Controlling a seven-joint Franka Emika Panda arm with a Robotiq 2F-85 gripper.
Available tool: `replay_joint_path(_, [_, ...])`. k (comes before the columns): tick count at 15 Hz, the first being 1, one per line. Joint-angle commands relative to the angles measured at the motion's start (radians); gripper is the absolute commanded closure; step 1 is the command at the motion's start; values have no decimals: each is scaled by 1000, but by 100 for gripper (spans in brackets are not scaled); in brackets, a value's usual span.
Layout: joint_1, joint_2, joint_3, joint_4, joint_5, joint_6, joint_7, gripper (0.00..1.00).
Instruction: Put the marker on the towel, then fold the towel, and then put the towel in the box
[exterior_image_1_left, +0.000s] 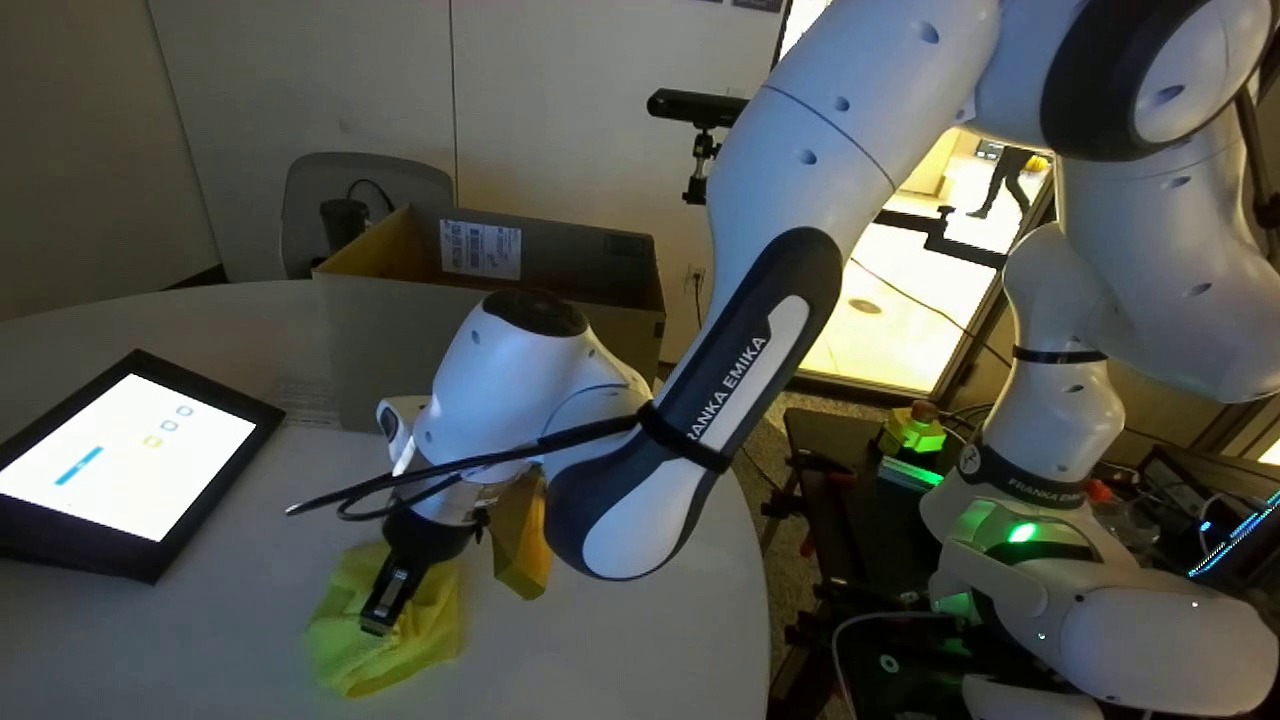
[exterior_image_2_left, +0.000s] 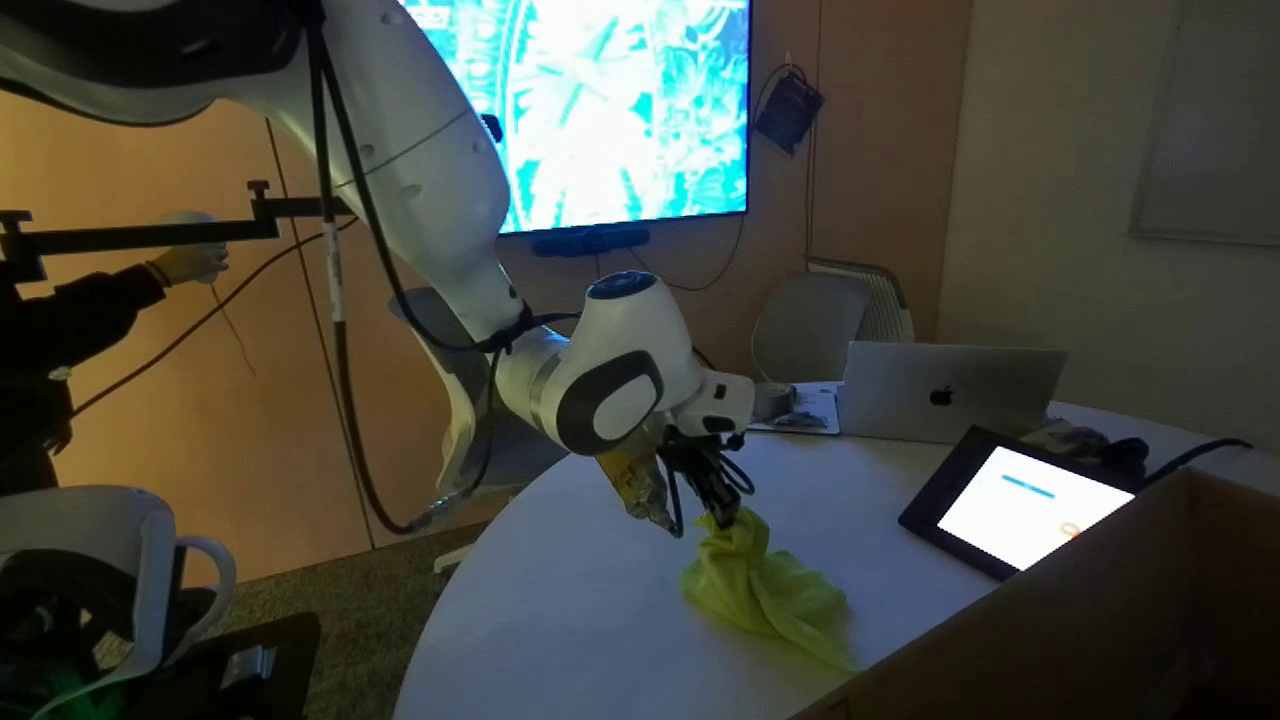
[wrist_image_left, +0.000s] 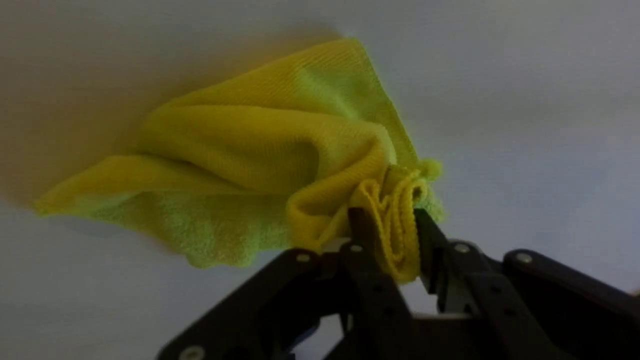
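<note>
Wrist view: the towel (wrist_image_left: 250, 150) lies bunched on the table (wrist_image_left: 525, 125), one gathered end standing between the fingers (wrist_image_left: 431, 235) of the gripper (wrist_image_left: 395, 220), which look narrow and pressed on the folds from both sides. The rest spreads away to one side of the fingertips, its long axis running out from the pinch. The marker shows in no view; perhaps the folds hide it. In an exterior view the loose tail points toward the box (exterior_image_2_left: 1080, 620), with a tablet (exterior_image_2_left: 1030, 500) near it. Most likely a release of the towel comes next; gripped at one end only, the bundle could unroll and drop the marker.
</note>
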Motion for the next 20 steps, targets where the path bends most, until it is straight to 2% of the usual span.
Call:
replay_joint_path(1, [25,32,-31,82,1,-47,41,44])
replay_joint_path(4, [17,24,-34,101,-2,-86,58,18])
replay_joint_path(7, [-60,-4,52,104,6,-217,-1,0])
replay_joint_path(10, [-121,-2,118,126,10,-344,-51,0])
replay_joint_path(13, [-150,19,133,156,-2,-419,-81,0])
replay_joint_path(20, [-180,95,123,219,-34,-413,-172,0])
